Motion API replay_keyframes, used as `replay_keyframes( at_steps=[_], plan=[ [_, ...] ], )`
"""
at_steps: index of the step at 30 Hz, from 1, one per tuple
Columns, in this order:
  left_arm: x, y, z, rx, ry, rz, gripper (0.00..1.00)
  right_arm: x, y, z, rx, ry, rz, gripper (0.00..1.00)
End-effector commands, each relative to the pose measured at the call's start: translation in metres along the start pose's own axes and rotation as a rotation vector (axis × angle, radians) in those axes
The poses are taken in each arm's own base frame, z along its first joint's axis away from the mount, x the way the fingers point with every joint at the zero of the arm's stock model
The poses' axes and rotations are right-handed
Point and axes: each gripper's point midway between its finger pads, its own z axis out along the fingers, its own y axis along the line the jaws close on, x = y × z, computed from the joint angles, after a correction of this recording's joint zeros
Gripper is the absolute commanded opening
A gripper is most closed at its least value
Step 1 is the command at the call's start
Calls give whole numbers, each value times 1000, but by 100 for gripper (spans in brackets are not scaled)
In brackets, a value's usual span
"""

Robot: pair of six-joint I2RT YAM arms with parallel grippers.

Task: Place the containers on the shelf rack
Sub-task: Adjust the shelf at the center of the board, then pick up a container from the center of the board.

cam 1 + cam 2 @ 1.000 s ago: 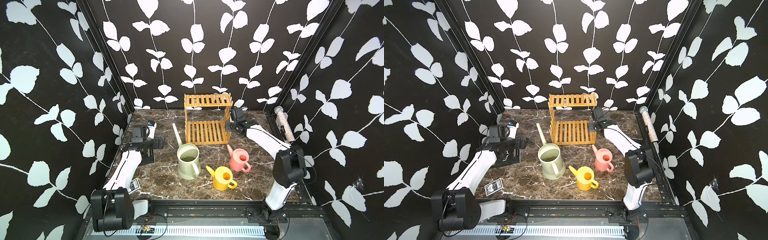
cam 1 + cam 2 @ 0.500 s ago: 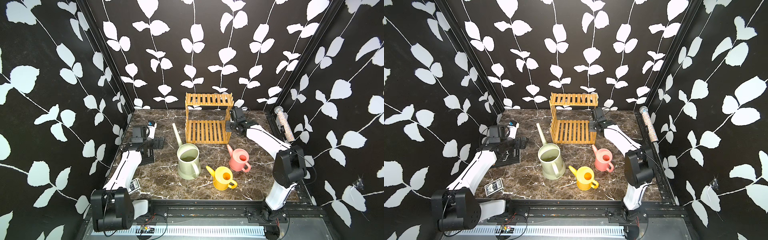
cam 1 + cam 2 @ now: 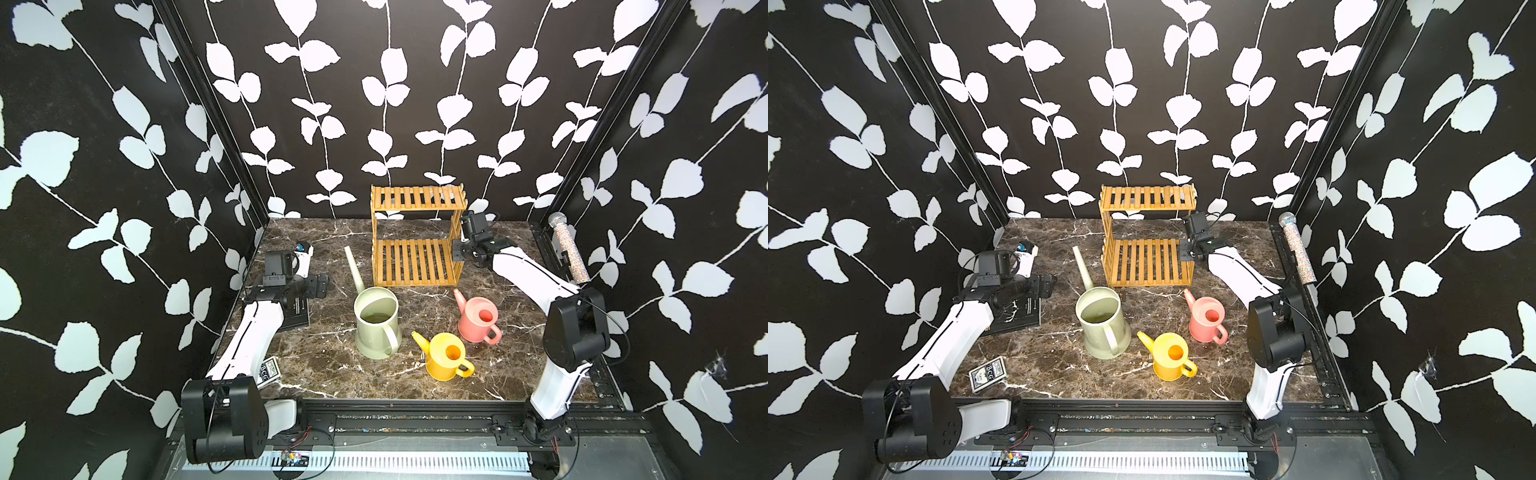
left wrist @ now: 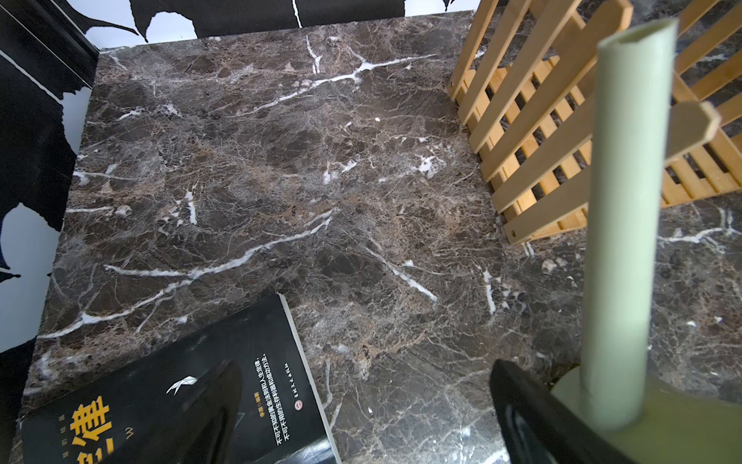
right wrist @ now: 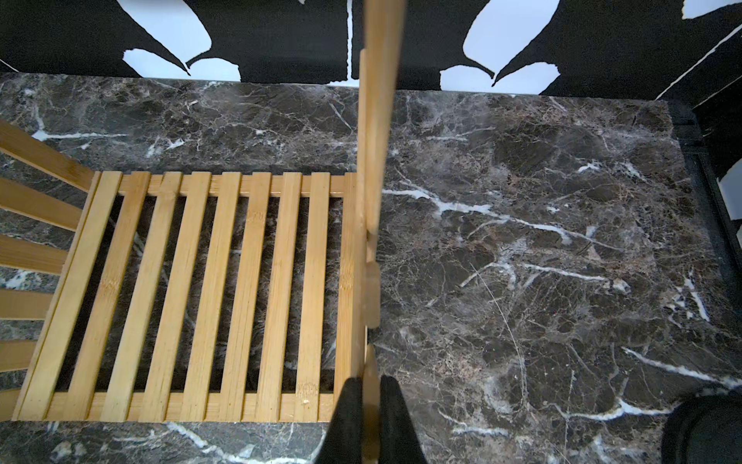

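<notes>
The left tool (image 3: 318,285) is wide apart and holds nothing. It hangs over the corner of a black book (image 3: 1016,312) that lies on the bench (image 3: 332,365). A pack of cards (image 3: 987,372) lies near the front edge.

Next comes the green can (image 3: 376,332). It stands up on the bench, just in front of the rack's left corner. Its long spout (image 4: 626,225) points up and back, close to one finger of the left tool.

The rack (image 3: 415,206) stands at the back, in the middle. The yellow can (image 3: 446,357) and the pink can (image 3: 478,320) stand side by side on the bench in front of the rack.

The right tool (image 5: 370,383) is clenched on a slat at the rack's right side, about halfway up. A glitter stick (image 3: 567,249) leans on the right wall.
</notes>
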Motion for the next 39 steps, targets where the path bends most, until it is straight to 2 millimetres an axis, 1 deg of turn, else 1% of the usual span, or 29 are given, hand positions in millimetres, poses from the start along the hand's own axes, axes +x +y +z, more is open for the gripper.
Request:
replay_keyframes(
  at_steps=[1, 4, 7, 10, 13, 15, 18, 19, 23, 24, 28, 32, 33, 39],
  plan=[
    [0, -1, -4, 8, -6, 1, 99, -13, 3, -4, -6, -32, 5, 17],
    [-1, 1, -3, 0, -9, 4, 99, -19, 3, -13, -9, -50, 15, 32],
    [0, 0, -3, 8, -7, 3, 99, -26, 0, -27, -2, -71, 26, 42],
    [-1, 1, -4, 1, -7, 9, 99, -35, -2, -45, -7, -101, 27, 45],
    [0, 0, -3, 3, -10, 8, 99, -37, -4, -62, -9, -118, 34, 48],
    [-2, -1, -5, 7, -11, 6, 98, -34, -5, -72, -18, -119, 48, 49],
    [-2, 0, -5, 3, -11, 8, 98, -29, 0, -85, -47, -123, 49, 53],
    [-1, 0, -5, 3, -13, 8, 98, -29, 3, -96, -60, -136, 42, 54],
    [-4, -2, -8, 8, -17, 9, 98, -17, 15, -116, -96, -121, 10, 68],
    [-4, -1, -9, 6, -16, 11, 98, -13, 20, -122, -115, -115, 0, 74],
    [-5, -2, -12, 8, -27, 26, 98, 3, 33, -141, -178, -93, -14, 85],
    [-11, -9, -22, 39, -38, 58, 99, 16, 44, -161, -219, -80, -13, 97],
    [-11, -11, -24, 42, -43, 61, 99, 19, 47, -166, -235, -76, -17, 98],
    [-16, -16, -38, 56, -62, 97, 99, 38, 68, -194, -298, -29, -49, 99]
  ],
)
